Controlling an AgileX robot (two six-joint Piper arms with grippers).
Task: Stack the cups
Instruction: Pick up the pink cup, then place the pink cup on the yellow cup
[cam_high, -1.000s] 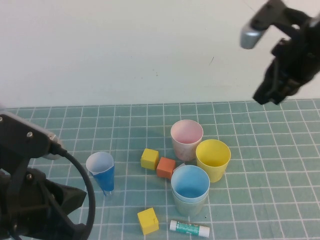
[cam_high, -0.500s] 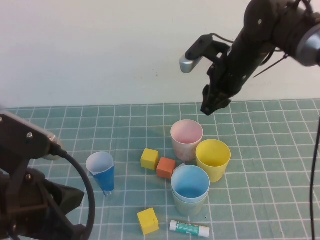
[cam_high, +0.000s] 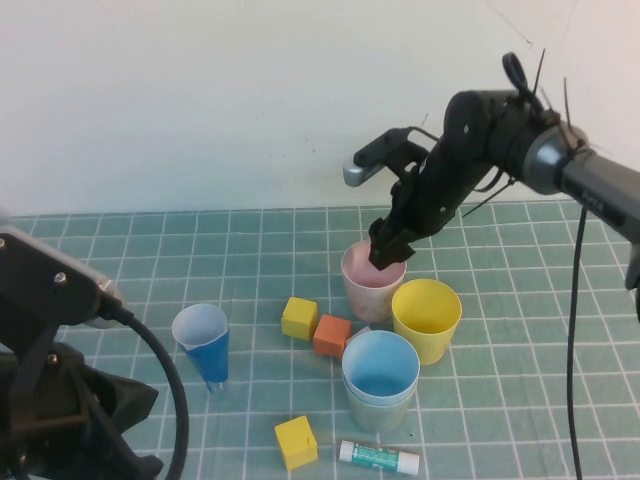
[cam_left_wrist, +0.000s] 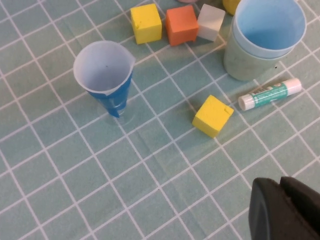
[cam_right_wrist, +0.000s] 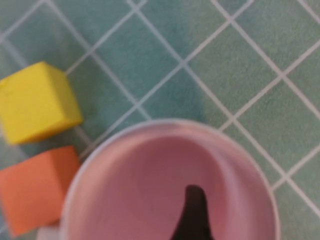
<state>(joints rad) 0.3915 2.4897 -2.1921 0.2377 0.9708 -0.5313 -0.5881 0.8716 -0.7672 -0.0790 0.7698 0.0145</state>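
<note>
Jaws of the right gripper (cam_high: 386, 253): state could not be told; in the right wrist view only one dark fingertip (cam_right_wrist: 194, 212) showed, reaching down inside the mouth of the round tapered pink plastic cup (cam_right_wrist: 170, 185). Jaws of the left gripper (cam_left_wrist: 285, 209): only a dark corner of it showed in the left wrist view, so open or closed could not be told.

High view: the right gripper hung at the far rim of the pink cup (cam_high: 373, 277), its arm reaching in from the upper right. The left gripper was held well up over the near left of the green gridded cutting mat (cam_high: 520, 360), well apart from the cups.

Cups: the pink cup stood upright at the far side of the cluster. The round tapered yellow plastic cup (cam_high: 426, 318) stood upright just beside it on the right and nearer, the two apparently touching. The round light blue plastic cup (cam_high: 380, 372) sat nested inside the pale green plastic cup (cam_high: 378, 412), only the green cup's lower wall showing beneath it; this pair stood nearest the robot, close against the yellow cup.

Other items: a narrow dark-blue cone cup with white inside (cam_high: 203, 345) stood upright well to the left. A small yellow cube (cam_high: 299, 318) and an orange cube (cam_high: 332, 335) lay side by side between the cone cup and the stack. A second yellow cube (cam_high: 296, 442) lay near the front edge, with a white-and-green glue stick (cam_high: 379, 457) lying flat just right of it, in front of the nested pair. The left wrist view also showed a white cube (cam_left_wrist: 210, 21) beside the orange one.
</note>
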